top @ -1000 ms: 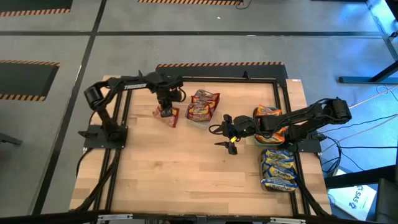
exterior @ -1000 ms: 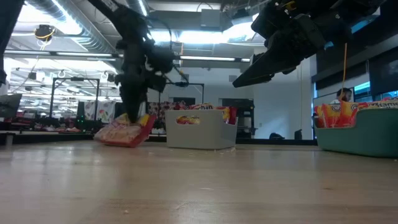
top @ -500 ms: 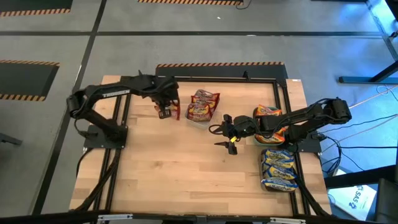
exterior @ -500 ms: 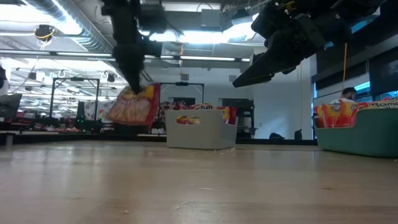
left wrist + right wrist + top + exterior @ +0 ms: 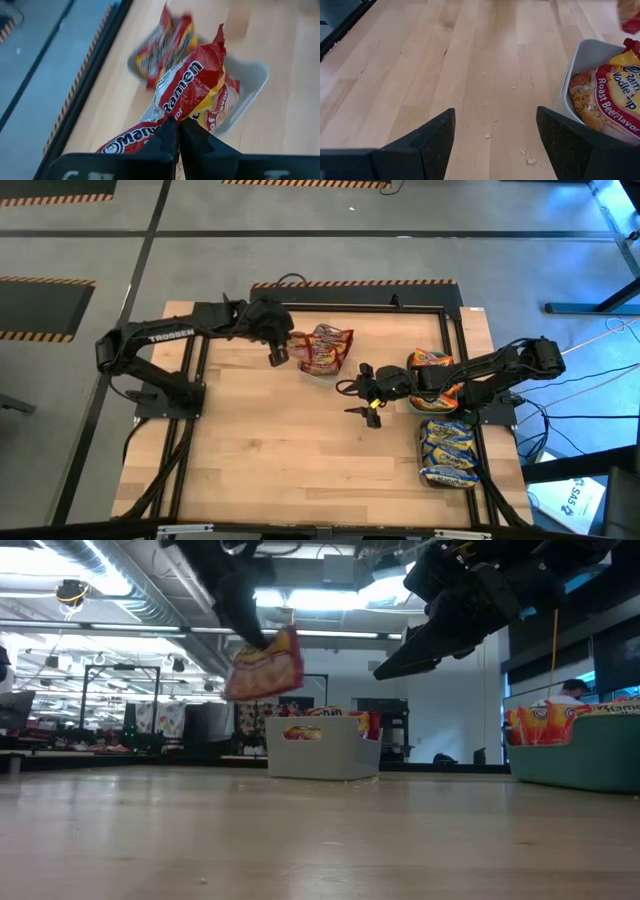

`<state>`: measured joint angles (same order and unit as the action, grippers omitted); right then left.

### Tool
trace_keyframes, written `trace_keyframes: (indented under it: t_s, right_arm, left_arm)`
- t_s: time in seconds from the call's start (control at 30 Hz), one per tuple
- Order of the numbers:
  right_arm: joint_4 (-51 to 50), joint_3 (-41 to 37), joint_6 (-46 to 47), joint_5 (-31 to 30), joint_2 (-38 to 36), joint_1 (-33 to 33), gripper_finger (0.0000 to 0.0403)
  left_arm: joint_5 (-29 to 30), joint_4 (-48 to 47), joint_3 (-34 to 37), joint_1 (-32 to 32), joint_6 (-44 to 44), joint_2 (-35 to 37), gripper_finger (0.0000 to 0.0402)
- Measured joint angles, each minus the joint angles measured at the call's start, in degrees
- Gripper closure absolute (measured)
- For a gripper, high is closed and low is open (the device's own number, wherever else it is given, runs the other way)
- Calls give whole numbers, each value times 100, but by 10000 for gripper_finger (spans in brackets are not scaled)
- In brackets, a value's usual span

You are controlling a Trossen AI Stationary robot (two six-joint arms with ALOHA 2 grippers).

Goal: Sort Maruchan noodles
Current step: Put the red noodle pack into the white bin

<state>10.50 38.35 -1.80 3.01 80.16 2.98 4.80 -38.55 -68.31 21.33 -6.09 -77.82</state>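
- The left gripper (image 5: 277,356) hangs above the table (image 5: 290,460) near its far edge, just beside the grey tray (image 5: 322,372), on the side toward the table's left edge.
- Its fingers (image 5: 167,140) are pinched tight on the crinkled edge of a red-and-yellow noodle packet (image 5: 192,87); in the low view that packet (image 5: 265,667) dangles clear of the tabletop, tilted, higher than the tray's rim.
- In the left wrist view, the grey tray (image 5: 250,95) lies under the held packet, with more red-and-yellow packets (image 5: 162,47) in it.
- From above, those packets (image 5: 325,348) fill the tray and stick out over its far rim.
- The right gripper (image 5: 364,392) hovers over the middle of the table, between the grey tray and the table's right edge, well off the wood.
- Its fingers (image 5: 427,142) stand wide apart with nothing between them, only bare wood and a few crumbs (image 5: 532,161) beneath.
- A teal tray (image 5: 430,402) by the right edge holds orange packets (image 5: 432,364), partly hidden by the right arm.
- Blue-and-yellow packets (image 5: 447,448) sit stacked near the right near corner; their own tray is hard to make out.
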Motion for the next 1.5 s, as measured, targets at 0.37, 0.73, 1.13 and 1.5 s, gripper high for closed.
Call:
trace_keyframes:
  t_s: [0.37,0.73,1.13,1.5]
  right_arm:
    - [-2,0,0,0,-2,0,136]
    - [-209,0,6,-192,-156,0,137]
    - [-780,0,21,-487,-678,0,136]
    - [-859,0,26,-500,-677,0,136]
  left_arm:
    - [-1,1204,0,-501,278,-192,401]
    - [24,1668,0,-772,612,-761,400]
    - [47,1861,0,-763,937,-1075,399]
    - [53,1875,0,-825,1195,-1159,394]
